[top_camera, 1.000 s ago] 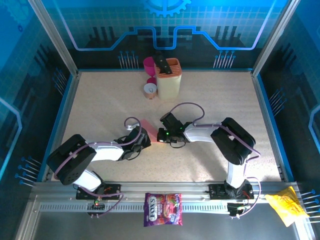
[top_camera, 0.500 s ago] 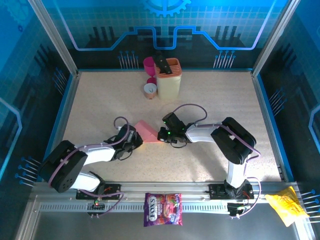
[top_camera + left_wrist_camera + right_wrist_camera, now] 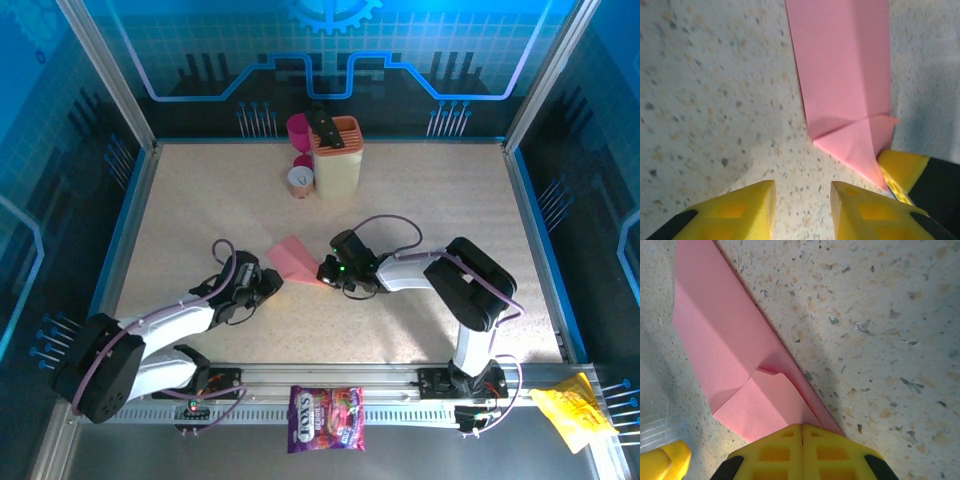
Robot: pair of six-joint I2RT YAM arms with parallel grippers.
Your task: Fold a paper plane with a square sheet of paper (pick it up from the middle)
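Note:
The square sheet of paper point(image 3: 293, 258), salmon pink, lies flat on the speckled table, folded into a narrow pointed shape like a paper plane. My right gripper point(image 3: 322, 272) is shut, and its closed tips point(image 3: 801, 429) rest on the pointed end of the paper point(image 3: 730, 355). My left gripper point(image 3: 268, 284) is open just left of that point, with bare table between its yellow fingers point(image 3: 802, 189). The paper point(image 3: 842, 65) stretches away ahead of them, its folded flap near the right gripper's yellow finger point(image 3: 900, 167).
At the back stand a magenta cup point(image 3: 298, 128), a cream holder with an orange top point(image 3: 338, 158) and a small brown roll point(image 3: 299, 179). A purple candy bag point(image 3: 326, 418) and a yellow packet point(image 3: 572, 415) lie on the near rail.
My left gripper has opened, let go of the paper and drawn back to the left. The paper has stayed on the table. My right gripper stayed shut at the paper's point.

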